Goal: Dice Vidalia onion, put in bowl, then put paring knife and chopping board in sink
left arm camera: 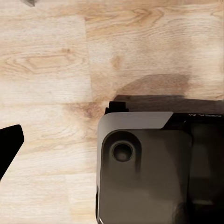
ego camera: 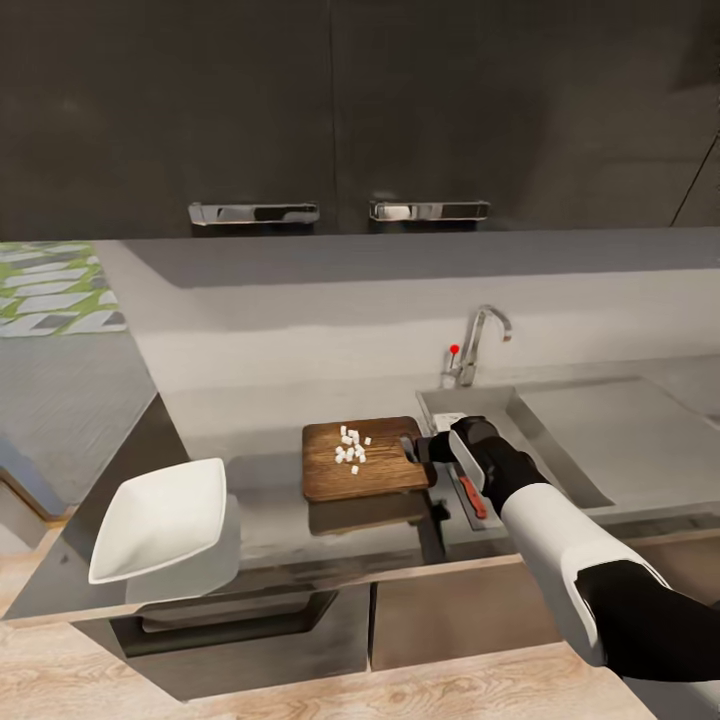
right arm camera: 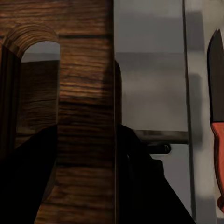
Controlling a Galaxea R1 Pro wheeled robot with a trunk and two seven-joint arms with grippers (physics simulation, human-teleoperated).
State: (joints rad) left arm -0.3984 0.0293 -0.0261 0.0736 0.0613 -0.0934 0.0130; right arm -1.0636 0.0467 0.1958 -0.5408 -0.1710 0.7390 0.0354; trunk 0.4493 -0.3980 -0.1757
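Head view: chopping board (ego camera: 365,458) held just above grey countertop (ego camera: 270,520), its right edge beside the sink (ego camera: 560,440); small white onion dice (ego camera: 351,447) clustered on board's upper middle; white bowl (ego camera: 160,520) sits well to the left near counter edge, nothing seen in it; right gripper (ego camera: 425,452) at board's right edge; right wrist view: its dark fingers (right arm camera: 140,182) straddle that edge, board (right arm camera: 79,107) between them, so clamped on the board as far as can be told; paring knife (right arm camera: 217,121), red handle, dark blade, lies beside the gripper, in head view by sink's front rim (ego camera: 470,495); chrome tap (ego camera: 475,345) w/ red knob behind basin; left wrist view: wood floor (left arm camera: 51,70), robot's grey base (left arm camera: 144,168); left hand's state can't tell.
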